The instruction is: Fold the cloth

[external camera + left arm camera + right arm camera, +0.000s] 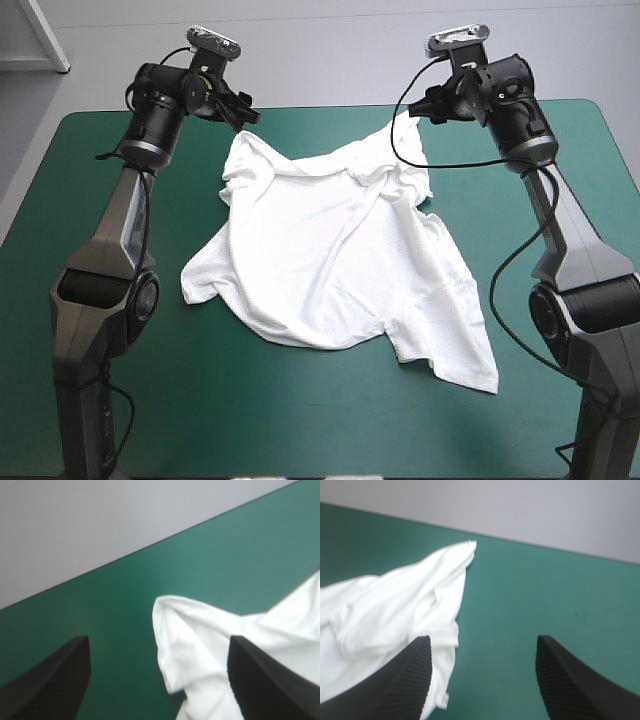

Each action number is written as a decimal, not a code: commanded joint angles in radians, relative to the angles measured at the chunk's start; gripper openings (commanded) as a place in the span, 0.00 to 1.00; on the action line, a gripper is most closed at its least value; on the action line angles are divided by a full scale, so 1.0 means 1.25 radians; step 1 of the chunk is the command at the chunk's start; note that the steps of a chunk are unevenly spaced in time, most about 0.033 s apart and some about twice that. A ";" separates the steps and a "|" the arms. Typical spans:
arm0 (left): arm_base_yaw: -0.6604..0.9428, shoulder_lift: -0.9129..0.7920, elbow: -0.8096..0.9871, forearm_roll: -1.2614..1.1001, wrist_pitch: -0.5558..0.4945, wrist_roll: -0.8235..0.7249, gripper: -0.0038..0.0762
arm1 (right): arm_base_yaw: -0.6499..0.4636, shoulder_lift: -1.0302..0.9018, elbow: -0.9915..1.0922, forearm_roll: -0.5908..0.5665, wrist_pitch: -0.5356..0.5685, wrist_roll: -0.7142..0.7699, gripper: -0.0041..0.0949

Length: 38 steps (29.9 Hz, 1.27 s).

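- One white T-shirt [335, 250], spread over the middle of the worktop [120, 400]. Roughly flat but rumpled, esp. along the far edge. It lies a bit askew, with one sleeve out toward the left side and another flap trailing toward the near right.
- Copy. Hands?
- Left hand [238, 110] hangs by the T-shirt's far-left corner, right hand [430, 105] by the far-right one. Both released, nothing held. Left wrist view: fingers [55, 685] wide apart, the T-shirt corner lying between them, closer to one. Right wrist view: spread too, but the fabric sits by one finger only, and the gap is mostly over bare teal-green cover [520, 605].
- So what can go wrong from here, imo?
- Few things. If the right hand drops straight down, it prob. pinches cover or just a sliver of edge, and the corner slips out on the lift. The far edge is bunched, so either hand could catch 2 layers or a loose crease instead of the true corner, and the fold lands skewed. Also, w/ the T-shirt lying crooked, an even pull by both arms likely drags wrinkles into the fold, not out of it.
- Any brand, label or print to read?
- None visible. Plain white fabric, no tag or lettering in any view. Nothing written on the worktop either.
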 commanded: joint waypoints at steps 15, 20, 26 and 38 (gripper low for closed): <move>0.001 -0.276 0.263 0.043 0.196 -0.054 0.65 | -0.005 -0.244 0.258 0.193 0.135 -0.075 0.62; 0.007 -0.386 0.517 0.052 0.192 -0.049 0.65 | -0.005 -0.308 0.426 0.208 0.135 -0.083 0.62; 0.007 -0.505 0.808 0.062 0.085 -0.069 0.65 | -0.005 -0.364 0.613 0.250 0.135 -0.112 0.62; 0.007 -0.544 0.965 0.055 0.016 -0.109 0.65 | -0.005 -0.294 0.685 0.241 0.004 -0.141 0.62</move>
